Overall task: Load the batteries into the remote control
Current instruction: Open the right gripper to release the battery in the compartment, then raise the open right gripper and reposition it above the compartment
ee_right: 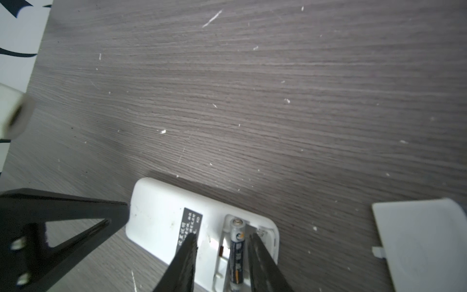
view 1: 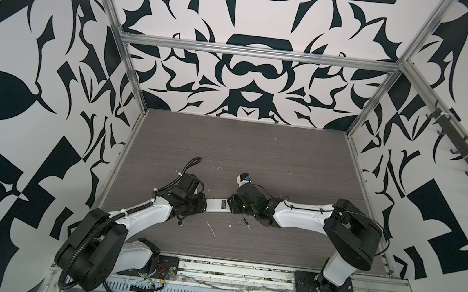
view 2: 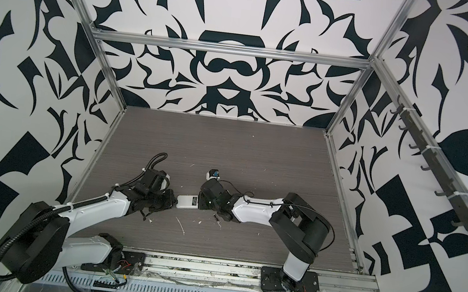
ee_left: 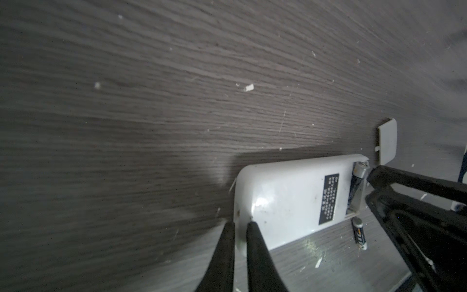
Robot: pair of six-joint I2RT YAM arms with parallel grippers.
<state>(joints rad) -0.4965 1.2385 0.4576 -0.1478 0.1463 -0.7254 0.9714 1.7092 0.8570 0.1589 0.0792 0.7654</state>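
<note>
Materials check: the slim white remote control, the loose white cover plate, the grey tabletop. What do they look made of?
Slim white remote control: moulded plastic, glossy; bright glare spot, rounded corners. Loose white cover plate: likely the same plastic, duller; small moulded tab on its edge. Grey tabletop: matte, printed-looking wood grain; probably laminate, though real wood cannot be excluded.

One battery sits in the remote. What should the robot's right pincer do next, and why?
Probably lift the right pincer away and reach for the loose battery on the table beside the remote. Its jaws stand apart around the battery in the slot, so that one looks seated, the second slot is empty, and the left pincer pinches the remote's end.
</note>
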